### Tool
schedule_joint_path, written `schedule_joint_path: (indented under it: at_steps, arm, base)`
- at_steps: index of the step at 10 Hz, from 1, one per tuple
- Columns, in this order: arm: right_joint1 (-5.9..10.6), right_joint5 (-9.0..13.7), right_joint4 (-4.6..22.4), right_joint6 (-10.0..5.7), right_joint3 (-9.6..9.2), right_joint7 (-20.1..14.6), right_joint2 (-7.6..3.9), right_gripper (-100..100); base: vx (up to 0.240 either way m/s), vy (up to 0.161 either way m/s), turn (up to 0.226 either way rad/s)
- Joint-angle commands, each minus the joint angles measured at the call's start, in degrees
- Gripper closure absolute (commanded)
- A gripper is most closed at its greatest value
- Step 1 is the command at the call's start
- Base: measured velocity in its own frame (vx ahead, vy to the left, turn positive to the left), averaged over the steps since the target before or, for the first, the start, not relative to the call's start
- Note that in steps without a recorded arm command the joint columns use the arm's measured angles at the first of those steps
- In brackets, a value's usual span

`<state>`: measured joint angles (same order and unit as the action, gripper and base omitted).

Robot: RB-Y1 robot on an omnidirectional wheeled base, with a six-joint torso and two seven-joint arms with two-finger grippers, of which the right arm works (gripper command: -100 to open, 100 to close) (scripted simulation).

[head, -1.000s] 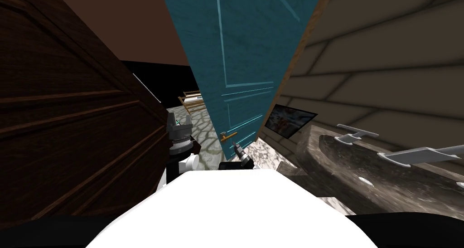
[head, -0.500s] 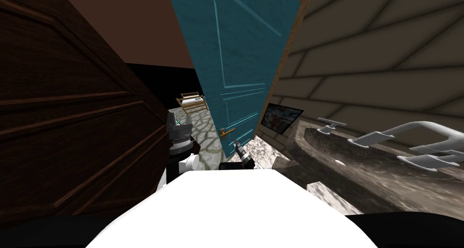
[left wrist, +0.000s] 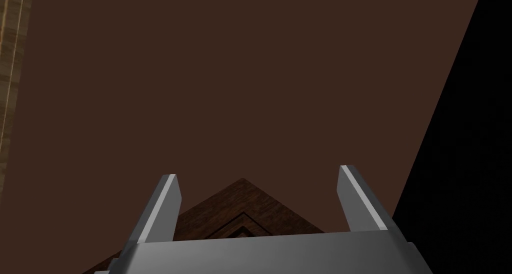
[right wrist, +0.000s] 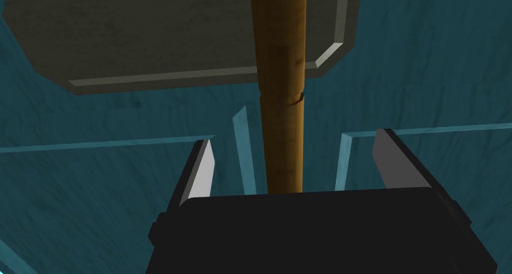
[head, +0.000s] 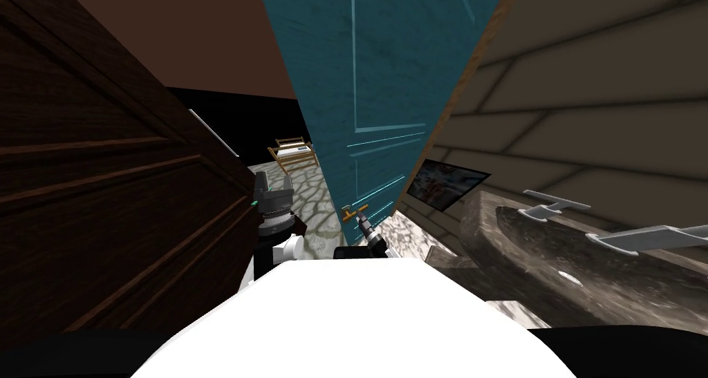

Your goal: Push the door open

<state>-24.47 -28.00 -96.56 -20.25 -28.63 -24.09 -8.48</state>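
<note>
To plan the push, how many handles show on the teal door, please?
1: a brown lever low on the door, lying within the open right gripper. Another on the far side may be hidden.

Door (head: 373, 83): teal, matt, faint streaky grain, raised panel trim. Handle (right wrist: 282, 135): brown-gold, smooth, dull sheen. Plate (right wrist: 150, 35) behind it: grey, matt. Other door: dark wood, visible grain. Floor (head: 314, 211): cobbled stone. Sink (head: 601, 277): mottled stone look. Tap (head: 643, 237): smooth grey, metal-like. Wall (head: 608, 104): matt beige tiles.
</note>
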Motion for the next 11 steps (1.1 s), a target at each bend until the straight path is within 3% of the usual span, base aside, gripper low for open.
schedule_joint_path:
  at_steps: [1, 2, 3, 8, 9, 11]
  arm:
    - [0.63, 0.2, 0.5, 0.35, 0.18, 0.2, 0.38, -100]
    - [0.47, 0.1, 0.4, 0.18, 0.13, 0.2, 0.35, -100]
    - [0.47, 0.1, 0.4, 0.18, 0.13, 0.2, 0.35, 100]
    - [0.47, 0.1, 0.4, 0.18, 0.13, 0.2, 0.35, 100]
    - [-0.26, 0.0, 0.0, -0.03, 0.3, 0.2, 0.22, -100]
    - [-0.85, -0.1, -0.4, -0.2, 0.44, 0.1, 0.12, -100]
  base:
    - [0.167, 0.093, 0.03]
    - [0.067, 0.044, 0.001]
    - [-0.004, -0.005, -0.004]
    - [-0.015, -0.009, 0.001]
    - [-0.129, -0.033, -0.096]
    - [-0.195, -0.05, -0.071]
